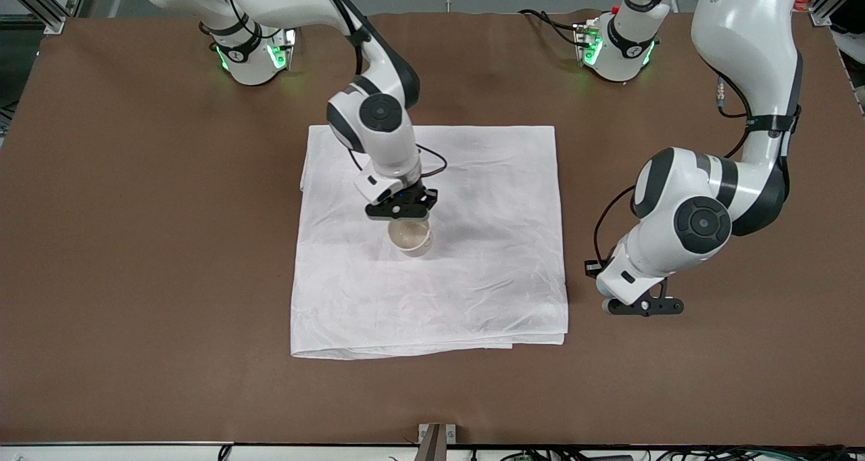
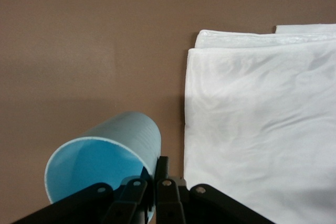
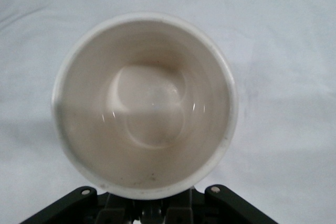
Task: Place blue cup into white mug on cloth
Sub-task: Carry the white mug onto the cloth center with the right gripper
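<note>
The white mug is held above the middle of the cloth, its pale beige inside facing up. My right gripper is at the mug's side toward the robots and is shut on it there. In the right wrist view the mug fills the middle of the picture, and its rim hides the tips of the gripper. My left gripper hangs over the bare table beside the cloth's edge at the left arm's end. In the left wrist view this gripper is shut on the rim of the blue cup, which it holds tilted.
The brown table lies open all around the cloth. In the left wrist view the cloth's folded corner lies close beside the blue cup. Both arm bases stand at the table's edge farthest from the front camera.
</note>
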